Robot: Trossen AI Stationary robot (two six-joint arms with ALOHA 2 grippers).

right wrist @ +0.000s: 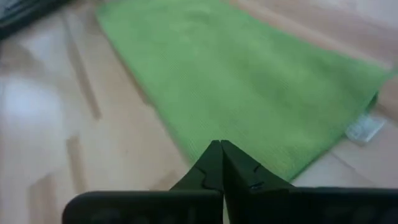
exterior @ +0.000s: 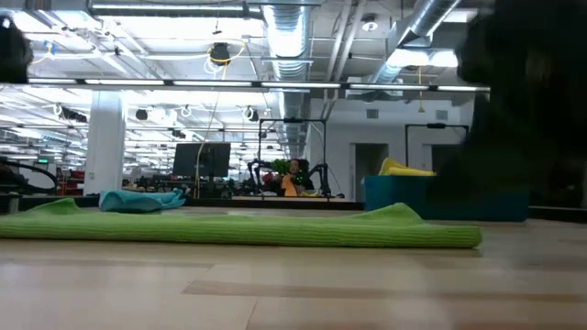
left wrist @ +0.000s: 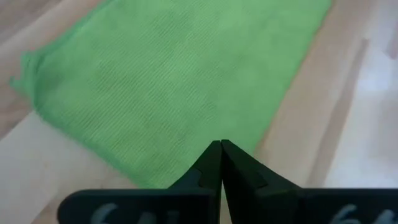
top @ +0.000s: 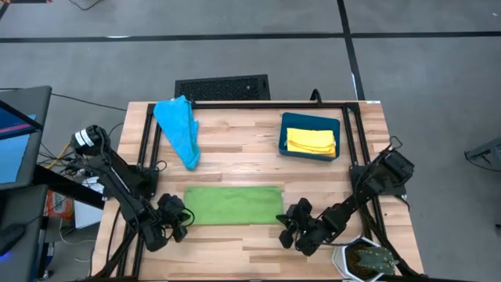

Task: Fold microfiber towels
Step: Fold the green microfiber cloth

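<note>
Now green towel (top: pixel 233 205) flat, folded into long strip

The high view looks straight down on the whole counter (top: pixel 235 160). The low view sits at counter height, facing level across the green towel (exterior: pixel 248 227) into the room. Both wrist views look closely down past their fingers (left wrist: pixel 219 163) at that same towel.
</note>
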